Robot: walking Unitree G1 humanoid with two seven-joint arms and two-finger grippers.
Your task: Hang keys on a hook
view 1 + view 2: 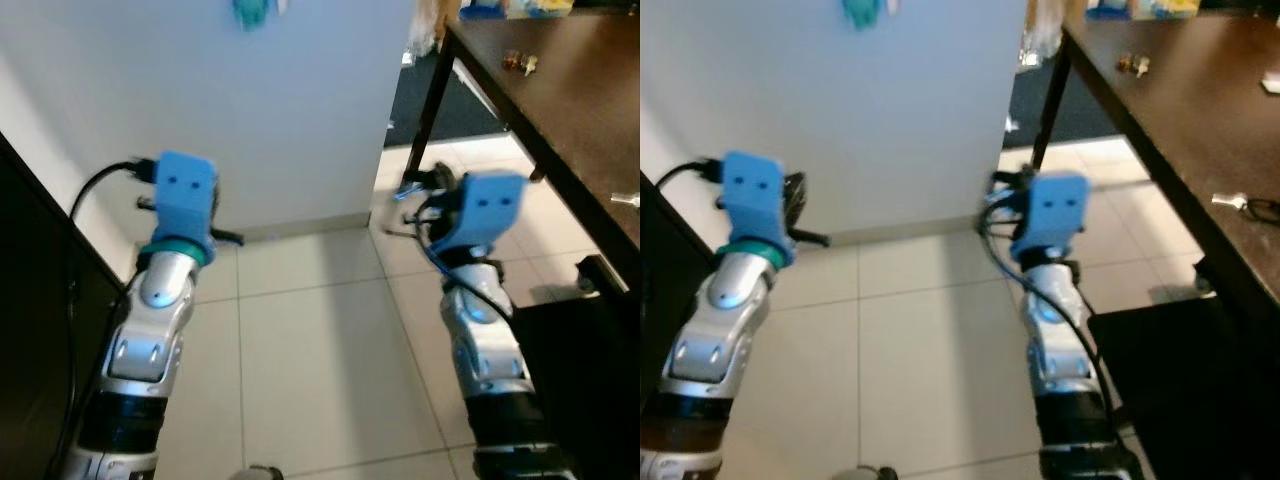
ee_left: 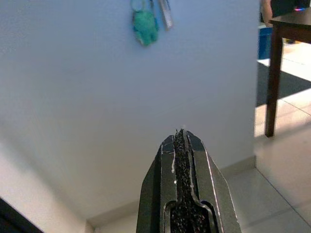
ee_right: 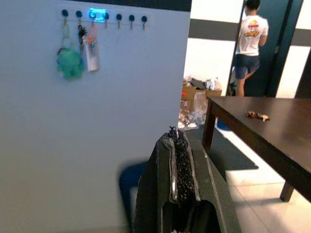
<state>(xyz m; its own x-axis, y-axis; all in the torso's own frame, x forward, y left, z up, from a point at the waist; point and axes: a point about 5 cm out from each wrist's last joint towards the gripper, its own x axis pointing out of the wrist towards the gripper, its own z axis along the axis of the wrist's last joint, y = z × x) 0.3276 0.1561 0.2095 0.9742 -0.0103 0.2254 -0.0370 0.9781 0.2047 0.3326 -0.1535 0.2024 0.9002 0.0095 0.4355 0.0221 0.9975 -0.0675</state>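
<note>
The white wall (image 3: 97, 145) is the landmark. It rises straight ahead of the robot above a pale tiled floor (image 1: 320, 350). To the wall's right, past its corner, stands a dark wooden surface (image 3: 272, 126) with a small brown trinket lying on its top, well away from the wall. Beyond that surface, farther back from the wall's corner, a person (image 3: 250, 39) in a white shirt and dark shorts stands facing away.

High on the wall runs a row of dark round hooks (image 3: 119, 17). From the hooks at the row's end farthest from the wall's corner hang a green plush key charm (image 3: 70, 63) and a slim pale tag (image 3: 91, 51), both flat against the wall.

Both arms are raised toward the wall's base. The left pincer (image 2: 181, 133) points at the wall below the green charm, its two black fingers pressed together with nothing between them. The right pincer (image 3: 177, 133) points at the wall near its corner, its fingers closed on a bunch of keys with a blue tag.
</note>
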